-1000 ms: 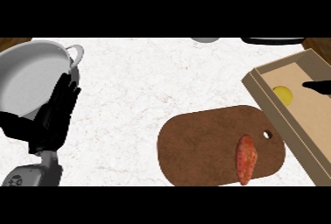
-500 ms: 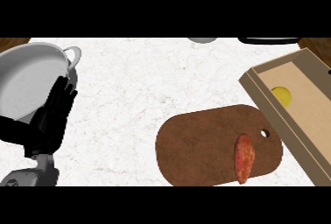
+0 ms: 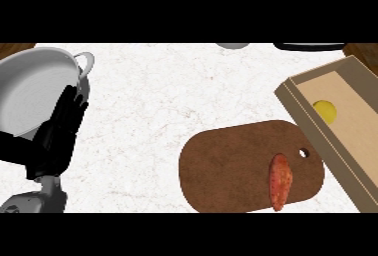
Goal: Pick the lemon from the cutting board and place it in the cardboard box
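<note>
At far left, a white pot [image 3: 33,87] with a looped handle sits on the white marbled tabletop [image 3: 162,100], partly cut by the view's edge. Left hand [image 3: 55,135] shows just in front of the pot's right rim, black fingers straight and up, open, holding nothing, resting; its grey forearm [image 3: 37,197] comes in from the lower left corner. Right hand not visible anywhere in head view.

Center-right: brown rounded cutting board [image 3: 236,165] lying flat on the tabletop, small hole near its right edge. On the board's right part lies an elongated orange-red vegetable [image 3: 279,181], looks like a sweet potato, running roughly top to bottom, its lower tip at the board's lower edge. Nothing else on the board.

Right: cardboard box [image 3: 299,97], open top, angled, running from upper right down to the right edge; its near wall is just beside the board's right side. Lemon [image 3: 325,111] is inside the box, on the box floor near the upper end, close to the left wall, yellow, apart from both hands.

Top edge: part of a grey round object [image 3: 233,45] and a dark object [image 3: 310,46], both cut off, can't tell what they are
</note>
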Controlling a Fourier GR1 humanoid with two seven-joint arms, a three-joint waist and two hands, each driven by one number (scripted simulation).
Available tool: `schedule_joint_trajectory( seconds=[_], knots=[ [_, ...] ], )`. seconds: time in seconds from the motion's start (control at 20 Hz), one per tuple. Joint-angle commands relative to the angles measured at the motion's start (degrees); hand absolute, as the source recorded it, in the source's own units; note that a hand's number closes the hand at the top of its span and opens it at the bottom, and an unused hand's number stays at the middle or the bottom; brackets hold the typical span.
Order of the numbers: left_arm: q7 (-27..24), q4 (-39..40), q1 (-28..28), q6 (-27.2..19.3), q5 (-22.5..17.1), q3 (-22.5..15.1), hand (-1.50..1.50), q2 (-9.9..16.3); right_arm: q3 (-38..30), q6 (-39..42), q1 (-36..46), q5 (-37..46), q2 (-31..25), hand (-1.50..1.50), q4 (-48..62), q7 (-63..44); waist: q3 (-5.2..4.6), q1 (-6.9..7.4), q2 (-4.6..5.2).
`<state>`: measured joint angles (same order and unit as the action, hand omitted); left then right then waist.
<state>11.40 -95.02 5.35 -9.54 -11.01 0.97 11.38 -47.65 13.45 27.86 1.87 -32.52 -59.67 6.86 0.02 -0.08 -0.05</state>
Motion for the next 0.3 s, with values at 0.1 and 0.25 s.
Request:
schedule_joint_trajectory(
  seconds=[0.1, 0.25],
  knots=[
    [-1.52, 2.73, 1.28, 2.06, -0.35, 1.4, 0.0, -0.37, -2.76, 2.58, -5.35, -5.85, -4.12, -1.5, 2.83, 3.09, -0.02, -0.12, 0.04],
    [1.78, 0.89, 2.58, 0.85, 1.22, 0.71, 0.0, -1.04, 0.22, 1.58, -4.75, -6.54, -5.2, -1.5, 6.59, 6.42, -0.02, 0.08, 0.05]
  ],
)
